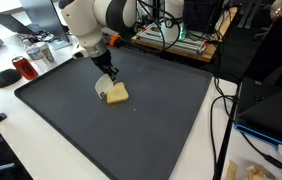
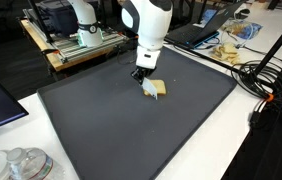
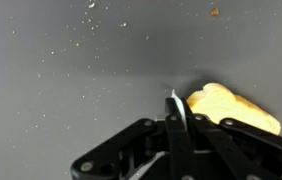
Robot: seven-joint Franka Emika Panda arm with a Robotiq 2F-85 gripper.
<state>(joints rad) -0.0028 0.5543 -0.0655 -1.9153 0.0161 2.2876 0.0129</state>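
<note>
End effector clamped on thin silvery utensil, utensil tip touching yellow bread-like piece, piece lying on dark mat, white table beneath.

You have no text, label, brand, number or sign that can be read in any view. Any print on the red container off the mat's corner is too small and blurred to make out.
</note>
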